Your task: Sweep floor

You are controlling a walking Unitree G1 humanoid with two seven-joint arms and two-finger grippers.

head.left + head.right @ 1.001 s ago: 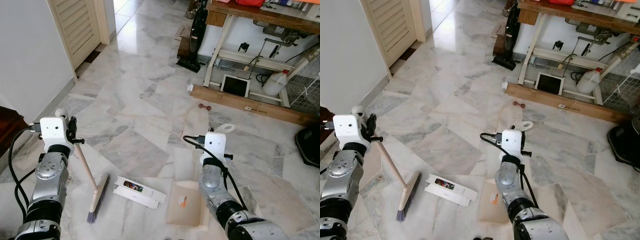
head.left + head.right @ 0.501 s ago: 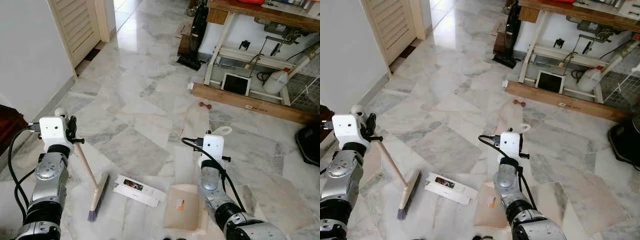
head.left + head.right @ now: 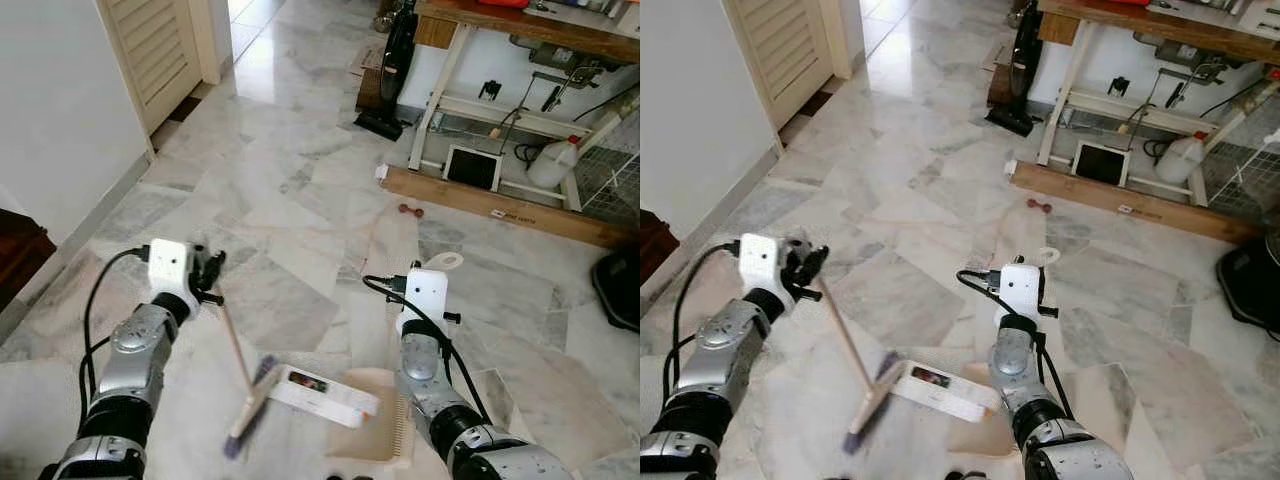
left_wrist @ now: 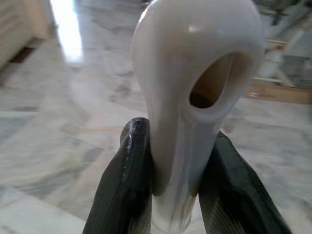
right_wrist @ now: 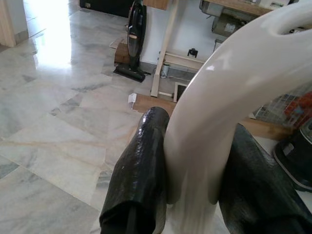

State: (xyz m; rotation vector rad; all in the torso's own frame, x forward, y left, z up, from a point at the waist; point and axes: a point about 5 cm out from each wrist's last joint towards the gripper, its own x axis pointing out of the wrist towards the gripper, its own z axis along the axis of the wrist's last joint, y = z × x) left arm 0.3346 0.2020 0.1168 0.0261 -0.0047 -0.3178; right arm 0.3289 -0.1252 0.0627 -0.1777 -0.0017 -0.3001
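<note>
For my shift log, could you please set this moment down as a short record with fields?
left gripper: shut on the broom handle
broom head: on the marble floor, against the white box
white box: flat, one end over the dustpan's mouth
right gripper: shut on the dustpan handle
dustpan: on the floor

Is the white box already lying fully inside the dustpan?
No: the white box lies at the dustpan mouth, only its end over the lip, with the broom head against its other end.
</note>
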